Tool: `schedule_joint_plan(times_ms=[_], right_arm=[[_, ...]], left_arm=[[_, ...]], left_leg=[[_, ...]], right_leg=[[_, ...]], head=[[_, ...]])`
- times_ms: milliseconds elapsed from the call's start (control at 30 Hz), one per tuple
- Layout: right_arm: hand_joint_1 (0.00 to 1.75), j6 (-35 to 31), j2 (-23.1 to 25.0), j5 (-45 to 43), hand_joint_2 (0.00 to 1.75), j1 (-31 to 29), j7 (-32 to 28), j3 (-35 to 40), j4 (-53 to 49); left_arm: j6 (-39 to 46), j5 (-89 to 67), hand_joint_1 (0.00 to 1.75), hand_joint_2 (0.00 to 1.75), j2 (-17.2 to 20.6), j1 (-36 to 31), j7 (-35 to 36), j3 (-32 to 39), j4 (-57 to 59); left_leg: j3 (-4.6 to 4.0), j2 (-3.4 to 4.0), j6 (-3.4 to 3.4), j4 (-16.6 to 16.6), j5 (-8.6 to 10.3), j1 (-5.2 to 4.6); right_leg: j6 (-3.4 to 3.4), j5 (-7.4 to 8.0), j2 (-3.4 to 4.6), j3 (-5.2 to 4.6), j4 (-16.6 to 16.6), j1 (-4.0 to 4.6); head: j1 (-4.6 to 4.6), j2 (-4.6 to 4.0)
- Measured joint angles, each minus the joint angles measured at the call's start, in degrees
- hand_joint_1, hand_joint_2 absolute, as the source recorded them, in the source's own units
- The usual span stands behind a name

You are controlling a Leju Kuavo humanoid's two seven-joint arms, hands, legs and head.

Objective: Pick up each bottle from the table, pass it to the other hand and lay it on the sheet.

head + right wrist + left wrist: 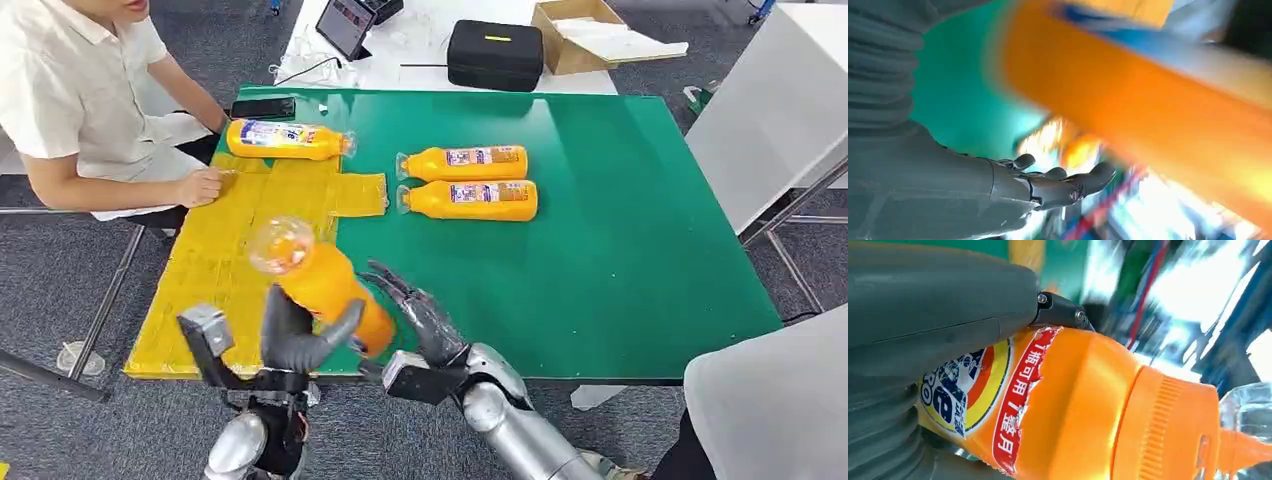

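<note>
green table (620, 250), four bottles (468, 198), one held

Green table (620, 250): yellow sheet (215, 265) at left, two orange bottles (465, 182) mid-table, black phone (263, 107).

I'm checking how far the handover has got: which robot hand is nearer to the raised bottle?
Left. The left hand grips the raised bottle around its lower body. The right hand is beside it, fingers apart, not holding it.
</note>
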Motion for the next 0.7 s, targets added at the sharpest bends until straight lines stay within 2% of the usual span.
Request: schedule_joint_plan(times_ms=[133, 267, 333, 467, 500, 567, 700], right_arm=[[0.00, -12.25, -0.63, 7.11, 0.00, 2.16, 2.73, -1.44, 0.00], [0.00, -20.06, -2.60, 11.15, 0.00, 5.79, 3.78, -6.08, -0.24], [0.00, -22.26, -3.13, 14.18, 0.00, 7.94, 2.86, -10.37, -1.25], [0.00, -22.78, -1.68, 17.22, 0.00, 11.29, -4.03, -21.12, -5.50], [0.00, -22.80, -1.16, 16.34, 0.00, 11.76, -5.18, -23.42, -6.43], [0.00, -22.83, -0.77, 14.86, 0.00, 12.00, -5.57, -25.72, -7.38], [0.00, -22.91, -0.50, 13.65, 0.00, 12.66, -5.66, -27.65, -8.72]], left_arm=[[11.89, -7.95, 1.75, 1.75, 0.02, 0.73, -0.87, 3.56, -3.14], [25.77, -16.97, 1.75, 1.75, 0.07, 1.51, -3.78, 8.37, -3.49], [27.34, -19.67, 1.75, 1.75, 0.13, 2.21, -4.72, 10.58, -3.73], [27.71, -33.98, 1.75, 1.75, -0.89, 2.97, -5.16, 14.96, -3.71], [27.71, -39.18, 1.68, 1.75, -1.12, 2.91, -4.50, 15.96, -3.34], [27.73, -46.03, 1.75, 1.75, -1.31, 2.62, -3.11, 17.37, -1.97], [27.42, -52.52, 1.75, 1.75, -1.20, 1.19, 1.45, 18.84, 2.15]], left_leg=[[0.00, 0.01, 0.00, 0.00, 0.00, 0.00], [-0.01, -0.04, 0.00, 0.00, -0.01, -0.02], [-0.06, -0.06, 0.01, 0.00, 0.00, -0.03], [-0.07, -0.03, 0.02, 0.00, -0.02, -0.04], [-0.07, -0.04, 0.02, 0.00, -0.02, -0.04], [-0.06, -0.03, 0.01, 0.00, -0.01, -0.03], [-0.03, 0.02, 0.00, 0.00, 0.01, -0.03]], right_leg=[[0.00, 0.00, 0.00, -0.01, 0.00, 0.00], [0.00, 0.00, -0.02, 0.00, -0.01, -0.02], [0.00, 0.00, -0.04, -0.01, -0.01, -0.02], [0.01, 0.00, -0.03, -0.03, -0.02, -0.02], [0.00, 0.00, -0.04, -0.03, -0.02, -0.02], [0.00, 0.00, -0.03, -0.03, -0.02, -0.02], [-0.01, 0.02, -0.01, -0.05, -0.01, -0.01]], head=[[-0.02, 0.00], [0.00, 0.00], [0.00, 0.00], [0.00, 0.00], [0.02, 0.00], [0.02, 0.00], [0.02, 0.00]])
